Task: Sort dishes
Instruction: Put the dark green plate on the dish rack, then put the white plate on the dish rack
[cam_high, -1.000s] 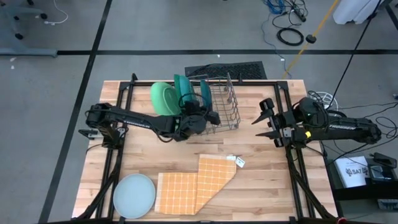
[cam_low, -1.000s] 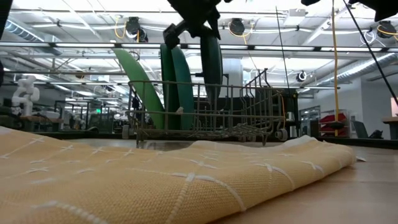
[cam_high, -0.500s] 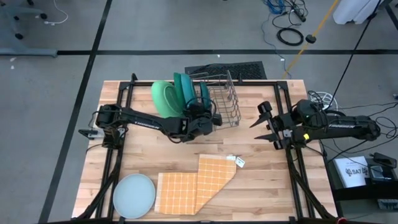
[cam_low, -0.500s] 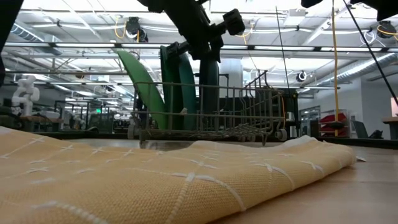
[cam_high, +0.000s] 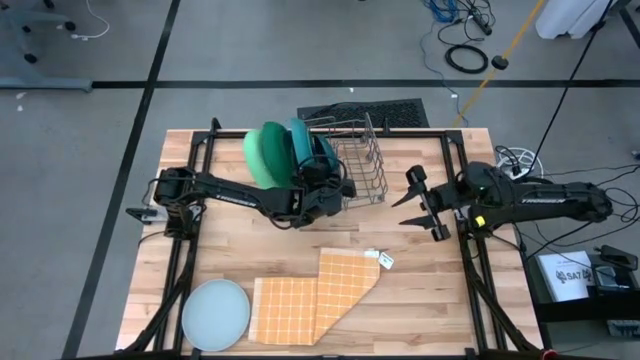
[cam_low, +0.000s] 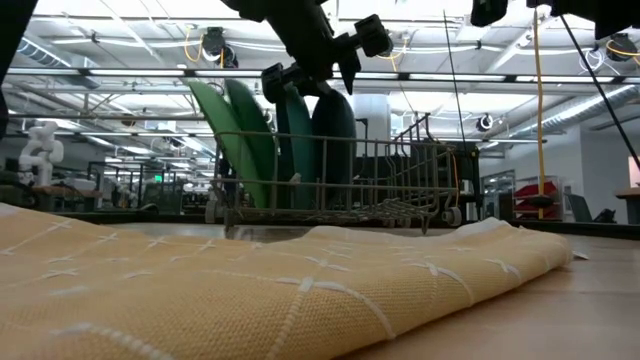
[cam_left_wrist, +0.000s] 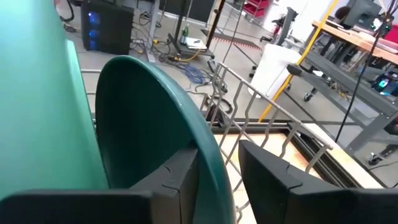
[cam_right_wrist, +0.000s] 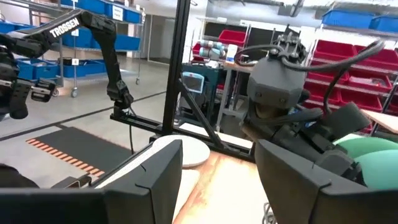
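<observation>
A grey wire rack stands at the table's far middle. Four plates stand on edge in it: light green, deep green, teal-blue and dark teal. My left gripper is over the rack, open around the dark teal plate. The pale blue plate lies flat at the table's near left corner. My right gripper hangs open and empty to the right of the rack. My left gripper has the dark teal plate's upper rim between its two open fingers, one on the hollow face's side, one on the back's. The fingers come nearly level from the table's near side. The plate stands on edge in the rack.
An orange checked cloth lies folded at the near middle, with a small tag at its far right corner. The rack's right half holds no plates. Black frame rails run along the table's left and right sides.
My left gripper has gone down and toward the far edge, setting the dark teal plate on edge in the rack. The deep green plate in the rack has leaned over toward the table's left. My right gripper has moved a little toward the table's left, staying open.
</observation>
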